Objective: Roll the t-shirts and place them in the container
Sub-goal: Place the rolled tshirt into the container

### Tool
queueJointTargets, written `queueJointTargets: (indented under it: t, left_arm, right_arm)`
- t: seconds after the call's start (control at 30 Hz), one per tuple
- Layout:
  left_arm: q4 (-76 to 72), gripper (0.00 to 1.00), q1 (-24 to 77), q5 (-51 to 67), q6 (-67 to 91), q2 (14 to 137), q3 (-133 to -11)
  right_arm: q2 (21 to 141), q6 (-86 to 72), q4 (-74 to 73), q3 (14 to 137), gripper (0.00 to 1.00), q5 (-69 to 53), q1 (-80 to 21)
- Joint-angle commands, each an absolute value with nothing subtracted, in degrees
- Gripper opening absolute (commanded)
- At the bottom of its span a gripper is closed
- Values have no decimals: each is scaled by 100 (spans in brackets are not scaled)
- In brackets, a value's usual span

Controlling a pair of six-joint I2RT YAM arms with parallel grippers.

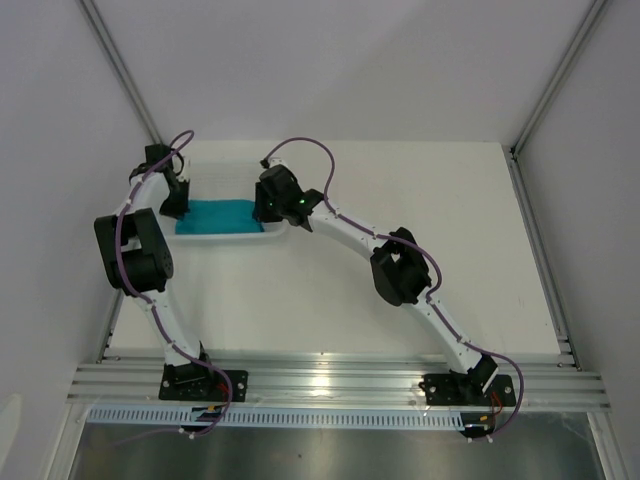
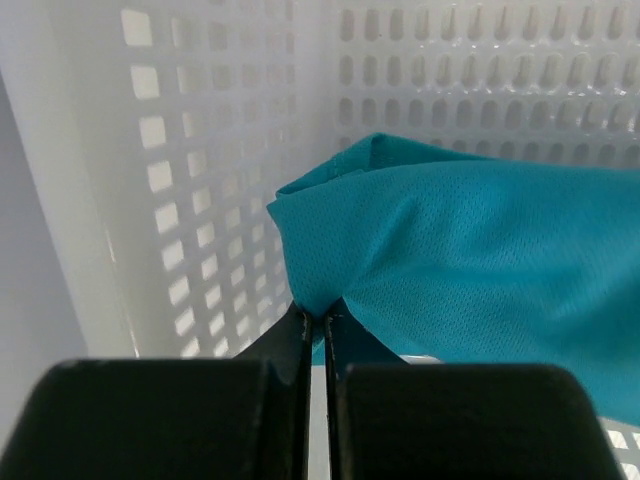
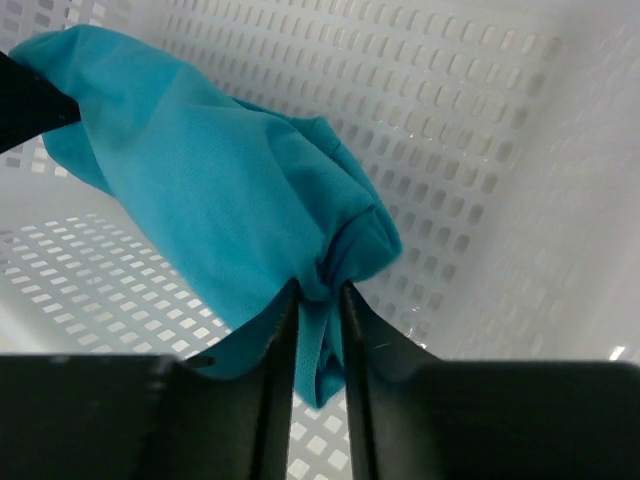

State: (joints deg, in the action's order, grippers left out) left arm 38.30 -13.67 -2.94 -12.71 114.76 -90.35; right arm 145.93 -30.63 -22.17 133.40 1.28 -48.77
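While the bundled teal t-shirt [image 2: 470, 260] lies inside the white perforated tray [image 3: 480, 120], the left gripper [image 2: 317, 322] is clamped on its end. The right gripper [image 3: 320, 300] straddles the opposite fold; grip unclear. Judgement: release gently and lift straight out to avoid unrolling.

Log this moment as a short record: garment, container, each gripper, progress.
garment: teal t-shirt, gathered into a rough bundle that lies lengthwise in the tray
container: white perforated tray, holding the whole shirt
left side: left gripper shut, pinching a fold at one end of the cloth
right side: right gripper at the other end, jaws slightly apart with cloth between them; whether it grips is unclear
progress: shirt bunched like a loose roll; how tidy it is cannot be told
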Motion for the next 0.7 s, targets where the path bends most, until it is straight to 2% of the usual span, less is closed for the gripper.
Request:
queueJointTargets:
  t: [0.0, 0.03, 0.13, 0.43, 0.5, 0.53, 0.63, 0.67]
  left_arm:
    - [3701, 0, -1441, -598, -1477, 11417, -9176]
    - [3683, 0, -1441, -589, -1485, 11408, -9158]
    - [3682, 1, -1441, -598, -1520, 11469, -9176]
    - [3700, 2, -1441, -703, -1529, 11619, -9351]
    - [3753, 10, -1441, -782, -1503, 11716, -9509]
    - [3770, 20, -1441, -800, -1494, 11725, -9536]
    - [3692, 35, -1433, -817, -1441, 11523, -9536]
    - [3691, 36, -1433, -817, -1441, 11462, -9536]
  right_arm:
    - [14634, -3138, -2646, 13193, 33, 229, -4887]
    - [14608, -3146, -2654, 13158, 44, 229, -4878]
    - [14476, -3112, -2654, 13122, 49, 377, -4878]
    - [14133, -2699, -2216, 13148, 44, 809, -4913]
    - [14072, -2698, -2127, 13122, 44, 826, -4948]
    - [14054, -2724, -2057, 13079, 42, 817, -4948]
    - [13914, -2742, -1741, 12850, 37, 852, -4975]
    - [13887, -2733, -1618, 12815, 36, 896, -4983]
